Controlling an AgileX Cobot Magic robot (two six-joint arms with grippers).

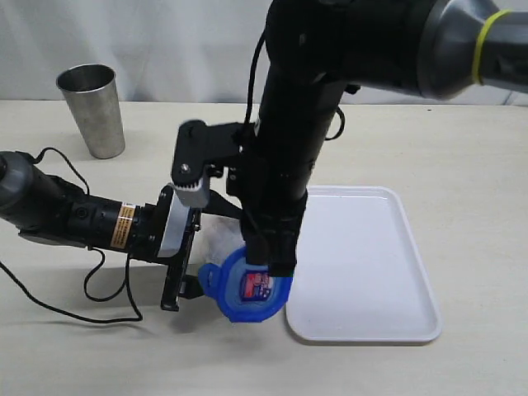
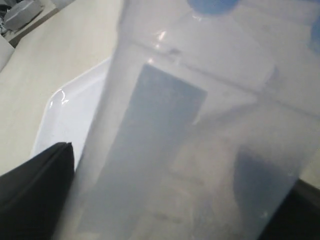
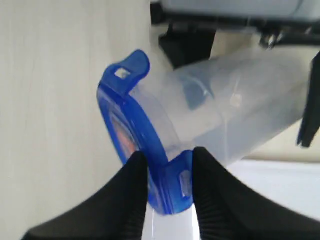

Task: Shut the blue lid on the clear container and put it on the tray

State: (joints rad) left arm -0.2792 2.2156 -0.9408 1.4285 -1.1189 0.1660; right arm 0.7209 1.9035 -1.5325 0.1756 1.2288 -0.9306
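Observation:
The clear container (image 1: 218, 235) lies tilted on its side just left of the tray (image 1: 388, 264), and my left gripper (image 1: 183, 239) is open around its body. The blue lid (image 1: 247, 290) with its red-and-white sticker sits on the container's mouth, facing the table's front. My right gripper (image 1: 269, 262) comes down from above and is shut on the lid's rim. In the right wrist view the fingers (image 3: 131, 192) pinch the lid (image 3: 131, 125) at a snap flap, with the container (image 3: 240, 110) behind. The left wrist view is filled by the container (image 2: 200, 125).
A grey steel tumbler (image 1: 93, 110) stands upright at the back left. The left arm's black cable (image 1: 91, 289) loops on the table near the front left. The tray (image 2: 65, 115) also shows beyond the container in the left wrist view.

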